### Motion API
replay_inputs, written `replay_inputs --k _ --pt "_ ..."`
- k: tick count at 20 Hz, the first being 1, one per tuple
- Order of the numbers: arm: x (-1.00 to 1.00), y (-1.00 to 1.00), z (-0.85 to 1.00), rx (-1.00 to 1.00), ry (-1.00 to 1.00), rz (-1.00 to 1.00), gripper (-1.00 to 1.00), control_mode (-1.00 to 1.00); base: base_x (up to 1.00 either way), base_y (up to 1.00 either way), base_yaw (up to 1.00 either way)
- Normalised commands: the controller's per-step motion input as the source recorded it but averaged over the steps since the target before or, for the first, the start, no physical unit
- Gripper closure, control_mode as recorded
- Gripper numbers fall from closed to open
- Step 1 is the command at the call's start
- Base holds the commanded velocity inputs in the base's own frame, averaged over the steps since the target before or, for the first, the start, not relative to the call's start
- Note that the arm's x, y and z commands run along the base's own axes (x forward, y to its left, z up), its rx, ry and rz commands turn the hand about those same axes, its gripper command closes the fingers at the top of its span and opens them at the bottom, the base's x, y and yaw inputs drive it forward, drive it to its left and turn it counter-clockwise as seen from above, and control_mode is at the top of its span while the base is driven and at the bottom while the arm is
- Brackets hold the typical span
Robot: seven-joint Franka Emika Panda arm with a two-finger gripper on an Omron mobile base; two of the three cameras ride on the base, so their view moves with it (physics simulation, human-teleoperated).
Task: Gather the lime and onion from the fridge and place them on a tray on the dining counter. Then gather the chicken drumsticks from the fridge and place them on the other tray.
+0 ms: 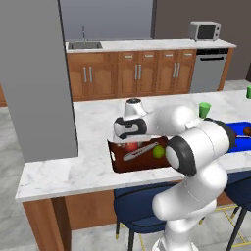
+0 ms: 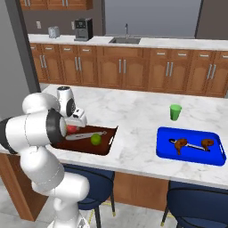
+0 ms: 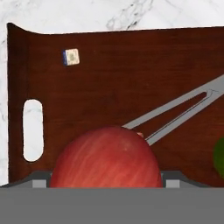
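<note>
Gripper (image 2: 76, 126) sits low over the left end of the brown tray (image 2: 105, 143) on the dining counter (image 2: 133, 111), jaws spread wide either side of the onion (image 3: 107, 156), holding it. Onion is held above the tray floor, over the end of the grey utensil (image 3: 183, 111), whose two prongs run diagonally away from it. Lime (image 2: 95, 139) is on the same tray, just beside the utensil, a bit apart from the onion; in the hand view it's only a green sliver at the right edge (image 3: 219, 156). Tray's white handle slot (image 3: 33, 129) is near the onion, small sticker (image 3: 71, 57) further up the board. Blue tray (image 2: 165, 149) sits well apart on the same counter with two chicken drumsticks (image 2: 180, 143) on it, one at each end of a thin grey utensil. Green cup (image 2: 175, 111) stands just behind the blue tray.
</note>
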Motion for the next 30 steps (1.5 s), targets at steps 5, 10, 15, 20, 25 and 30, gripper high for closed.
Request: replay_inputs --k 5,10,15,20,25,30 --pt "0.03 0.08 -0.17 0.00 0.00 0.00 1.00 -1.00 0.00 0.00 0.00" --pt "0.00 0.01 -0.15 0.00 0.00 0.00 1.00 -1.00 0.00 0.00 0.00" --pt "0.03 0.00 -0.11 0.00 0.00 0.00 1.00 -1.00 0.00 0.00 0.00" --pt "0.08 0.01 -0.07 0.00 0.00 0.00 1.00 -1.00 0.00 0.00 0.00" --pt "0.02 0.04 -0.16 0.00 0.00 0.00 1.00 -1.00 0.00 0.00 0.00" --pt "0.00 0.01 -0.09 0.00 -0.03 0.00 1.00 -1.00 0.00 0.00 0.00"
